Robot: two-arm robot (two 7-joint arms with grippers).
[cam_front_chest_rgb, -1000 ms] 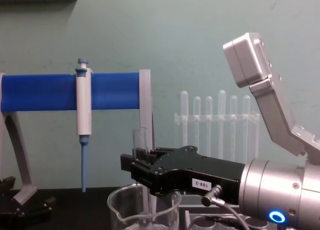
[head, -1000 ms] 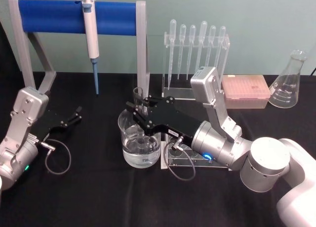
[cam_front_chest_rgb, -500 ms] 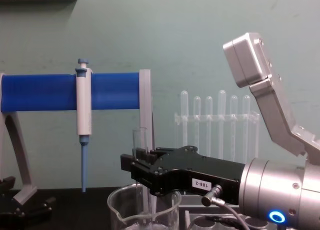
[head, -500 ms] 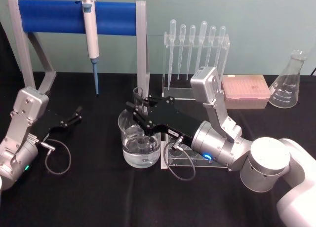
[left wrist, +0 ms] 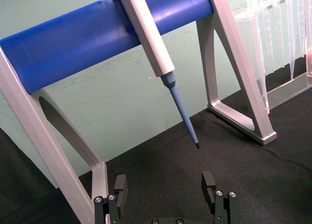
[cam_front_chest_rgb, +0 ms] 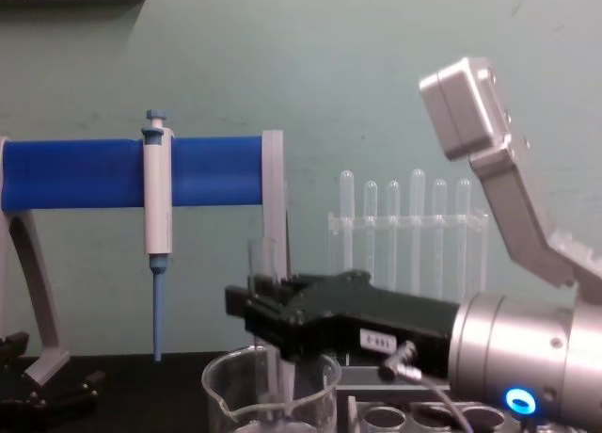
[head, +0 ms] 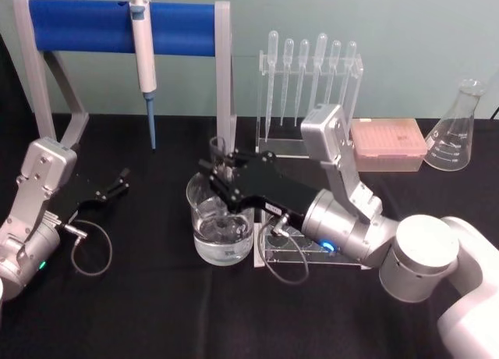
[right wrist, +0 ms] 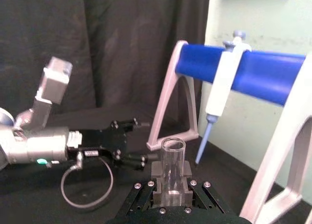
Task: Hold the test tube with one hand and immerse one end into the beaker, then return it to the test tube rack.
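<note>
Right gripper (head: 221,174) clamped on the test tube (head: 217,158), holding it upright over the beaker (head: 221,226); lower end sits inside the rim, well off the glass walls. Clear rack (head: 300,250) touches the beaker's right side, tight there. Black table (head: 156,296) free in front. Left gripper (head: 117,183) parked far left, jaws apart.

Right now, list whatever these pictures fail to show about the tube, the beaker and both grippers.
- Rounded bottom of the long clear glass test tube: seen in the head view only through the beaker's glass, below the black boxy right gripper; the chest view's bottom edge cuts it off.
- Liquid level in the wide clear glass beaker: chest view crops the beaker's base.
- Left gripper: chest view cuts it at the left edge; left wrist view shows just its open fingers.
</note>
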